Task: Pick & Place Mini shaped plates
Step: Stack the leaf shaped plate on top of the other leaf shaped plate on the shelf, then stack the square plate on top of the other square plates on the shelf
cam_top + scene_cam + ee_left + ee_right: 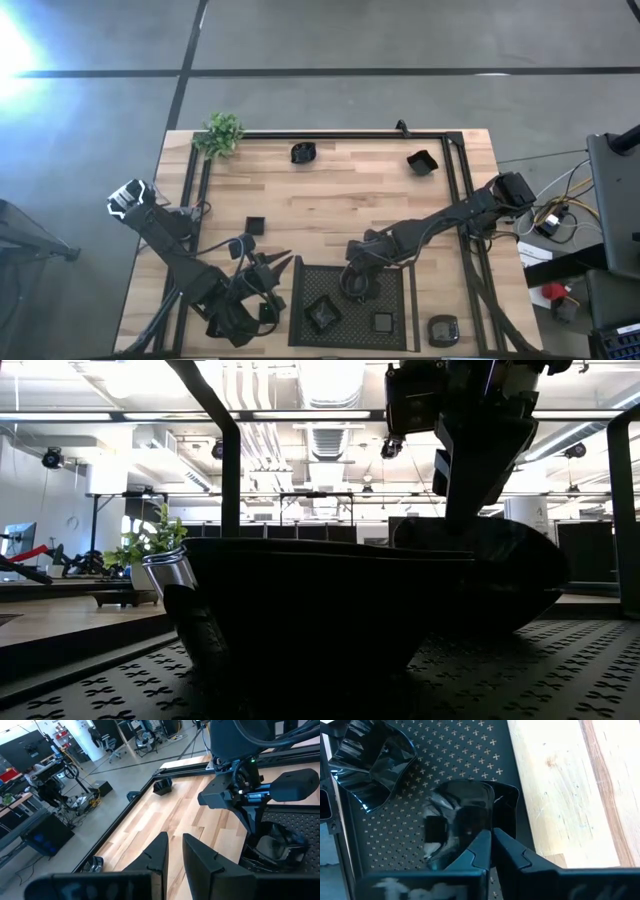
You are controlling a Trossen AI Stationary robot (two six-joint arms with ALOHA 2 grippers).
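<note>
Seven small black dishes can be counted from above. Three sit in the black mesh tray [392, 275] at the near edge of the worktop [340, 190]: an angular dish [322, 314], a small square dish [383, 322], and a dish [352, 285] under the right hand [350, 290]. The other four lie on or beside the wood: a round dish [303, 153] and a tilted square dish [422, 162] near the far rail, a little square dish [255, 226] towards the left, and a rounded dish [443, 329] just outside the tray's right side.

The right hand is down in the tray's far middle part. In the right wrist view its two fingers [482, 851] stand narrow, nearly together, their tips at the rim of the glossy dish there; whether they pinch that rim cannot be told.

The left hand [278, 265] hangs over bare wood just left of the tray, its fingers [160, 852] a small gap apart and holding nothing.

One green plant [221, 133] stands at the far left corner.
</note>
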